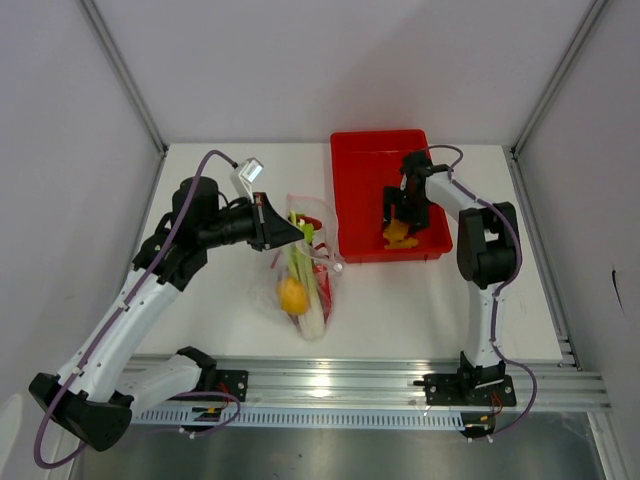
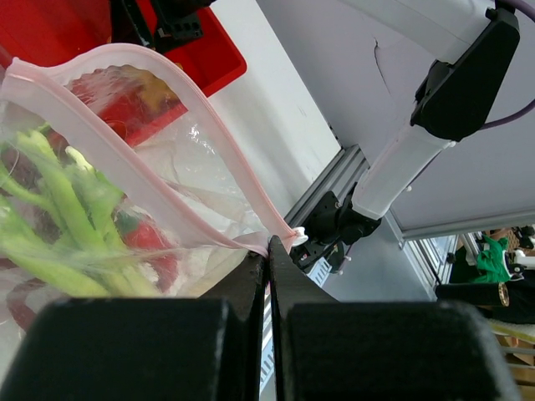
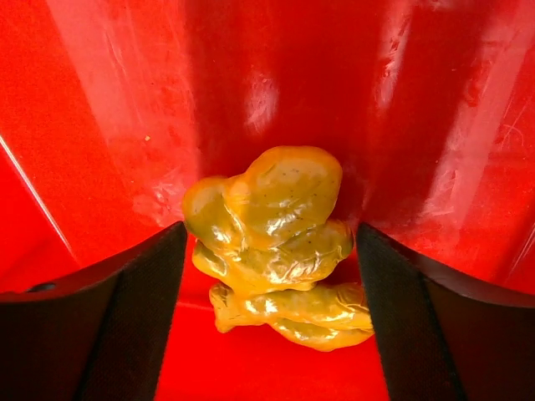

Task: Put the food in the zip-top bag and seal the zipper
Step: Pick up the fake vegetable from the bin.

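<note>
Grey walls (image 1: 60, 100) stand around the white table (image 1: 420, 300). In its middle the left gripper (image 2: 268, 266) pinches the bag (image 2: 209, 159) by its rim; right of the middle the right gripper (image 3: 267, 251) gapes around a yellow lump (image 3: 280, 209) in the red tray (image 1: 360, 170).

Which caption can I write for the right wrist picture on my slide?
The open right gripper straddles a yellow-orange toy food piece lying in the red tray.
</note>
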Tool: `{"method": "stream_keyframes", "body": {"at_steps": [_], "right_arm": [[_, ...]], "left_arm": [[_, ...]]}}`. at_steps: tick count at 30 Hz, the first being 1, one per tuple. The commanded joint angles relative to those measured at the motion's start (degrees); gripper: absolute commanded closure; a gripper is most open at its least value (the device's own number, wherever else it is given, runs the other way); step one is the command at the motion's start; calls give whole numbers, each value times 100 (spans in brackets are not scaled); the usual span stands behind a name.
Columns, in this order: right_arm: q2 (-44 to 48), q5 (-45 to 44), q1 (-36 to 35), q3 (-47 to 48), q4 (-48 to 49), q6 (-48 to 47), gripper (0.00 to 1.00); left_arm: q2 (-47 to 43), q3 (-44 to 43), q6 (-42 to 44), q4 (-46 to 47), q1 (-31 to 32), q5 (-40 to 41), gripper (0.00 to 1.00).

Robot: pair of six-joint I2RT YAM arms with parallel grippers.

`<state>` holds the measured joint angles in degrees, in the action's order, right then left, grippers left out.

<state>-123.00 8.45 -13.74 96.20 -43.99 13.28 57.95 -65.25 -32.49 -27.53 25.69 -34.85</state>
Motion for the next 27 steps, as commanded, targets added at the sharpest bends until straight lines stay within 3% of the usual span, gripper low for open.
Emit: {"method": "stream_keyframes", "body": {"at_steps": [1,2,3,4,6,7,12,27], "right_arm": [[-198,148,20,127,-5,-106,20],[-242,174,20,127,-5,-89,23],[-242,227,20,92,13,-80,33],[-251,262,20,74,65,-80,33],[-207,315,29,22,136,-54,69],[-189,315,29,21,188,-45,77],[74,342,73,91,355,26,98],[1541,614,249,92,619,263,100]], "left_arm": [[-153,-14,-20,406,-47,-180,99],[-135,-22,-20,415,-47,-189,99],[-135,-22,-38,415,-47,-189,99],[-135,-22,-29,424,-47,-189,99],[-126,-14,-29,424,-47,-189,100],[-118,-22,-29,415,-47,-189,99],[-118,-22,-20,389,-47,-171,99],[-56,-58,-56,389,-47,-189,100]]}}
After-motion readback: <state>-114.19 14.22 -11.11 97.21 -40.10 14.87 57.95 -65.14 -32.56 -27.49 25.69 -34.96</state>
